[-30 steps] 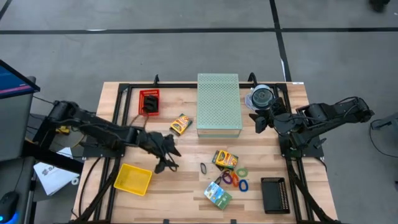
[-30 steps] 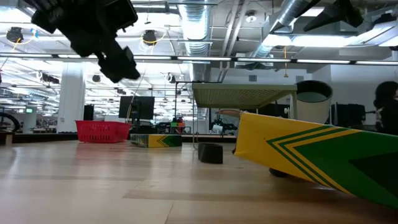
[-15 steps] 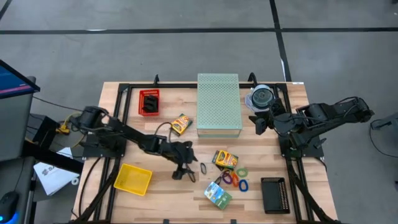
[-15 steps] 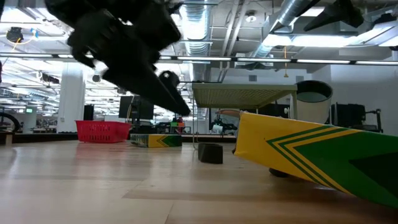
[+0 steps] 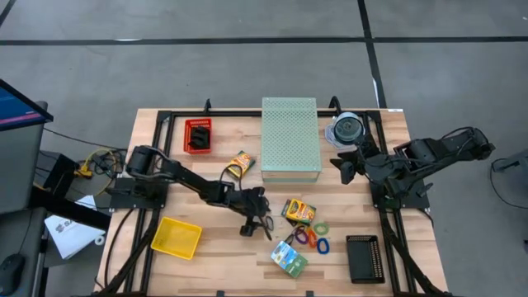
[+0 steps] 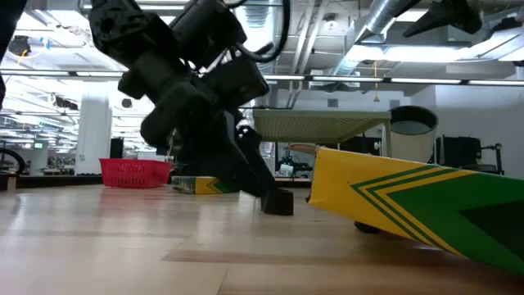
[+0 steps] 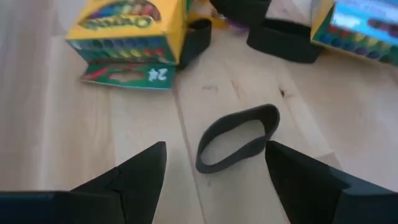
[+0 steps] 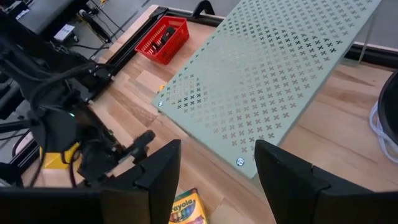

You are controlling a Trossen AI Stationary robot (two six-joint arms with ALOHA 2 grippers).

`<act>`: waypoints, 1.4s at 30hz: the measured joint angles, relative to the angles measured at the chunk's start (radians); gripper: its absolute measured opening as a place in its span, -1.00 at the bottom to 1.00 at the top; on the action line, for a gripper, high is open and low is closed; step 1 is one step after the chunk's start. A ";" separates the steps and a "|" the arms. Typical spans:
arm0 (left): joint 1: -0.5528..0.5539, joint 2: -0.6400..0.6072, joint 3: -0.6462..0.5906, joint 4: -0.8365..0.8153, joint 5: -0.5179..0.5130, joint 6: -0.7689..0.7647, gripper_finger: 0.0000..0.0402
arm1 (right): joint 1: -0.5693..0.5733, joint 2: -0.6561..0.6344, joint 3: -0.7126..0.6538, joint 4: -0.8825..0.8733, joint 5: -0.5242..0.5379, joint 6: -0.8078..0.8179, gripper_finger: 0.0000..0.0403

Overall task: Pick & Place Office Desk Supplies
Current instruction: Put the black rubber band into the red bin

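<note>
Loop flat on the bare tabletop (image 5: pixel 214 233), just beside the crayon box (image 7: pixel 127 28); left gripper (image 7: pixel 214 163) poised low over the dark elastic loop (image 7: pixel 236 137), fingers (image 7: pixel 140 171) spread wide and holding nothing; best lowered straight, one finger on each side, then closed gently; right gripper (image 8: pixel 214 163) parked near the perforated box (image 8: pixel 280 81), part-open and holding nothing.

Robotics lab or industrial test space, not a home or office. Wooden bench (image 5: pixel 165 124) w/ a black metal frame (image 5: pixel 162 116) bolted on, standing on bare grey concrete floor (image 5: pixel 247 66) marked w/ dark lines. Low view shows an open ceiling: exposed silver ducts (image 6: pixel 262 33), pipes, strip lights, a white column (image 6: pixel 95 123), more workstations w/ a monitor (image 6: pixel 182 141) farther back. Cable bundles (image 5: pixel 97 161) hang at the bench edge; a screen (image 5: pixel 16 107) stands beside it.
</note>
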 joint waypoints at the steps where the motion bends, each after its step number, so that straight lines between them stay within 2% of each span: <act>1: 0.000 0.011 0.002 -0.001 0.003 -0.001 0.34 | 0.000 0.000 0.000 -0.001 -0.005 0.000 0.00; 5: -0.001 0.039 0.009 0.014 0.017 -0.001 0.32 | 0.000 0.000 0.000 -0.004 -0.018 0.000 0.00; 8: -0.001 0.039 0.008 0.019 -0.010 -0.003 0.19 | 0.000 0.000 0.000 -0.003 -0.019 0.000 0.00; 13: 0.003 0.033 0.007 0.020 0.000 -0.060 -0.33 | 0.000 0.000 0.000 -0.003 -0.021 -0.008 0.00; 17: 0.008 0.033 0.007 0.011 0.109 -0.163 -0.87 | 0.000 0.000 0.000 -0.003 -0.021 -0.011 0.00; 18: 0.007 0.033 0.007 0.010 0.123 -0.191 -0.93 | -0.001 0.000 0.000 -0.004 -0.021 -0.011 0.00; 26: -0.008 0.000 0.006 -0.042 0.127 -0.246 -0.98 | -0.002 0.000 0.000 -0.006 -0.019 -0.002 0.00; 33: -0.008 -0.179 0.006 -0.228 0.095 -0.257 -0.99 | -0.002 0.000 0.000 -0.003 -0.017 0.000 0.00; 37: -0.009 -0.329 0.006 -0.411 -0.019 -0.299 -0.99 | -0.002 0.000 0.000 -0.002 -0.014 0.000 0.00; 42: -0.005 -0.535 0.006 -0.795 -0.289 -0.519 -1.00 | -0.002 0.000 0.000 -0.001 0.002 0.000 0.00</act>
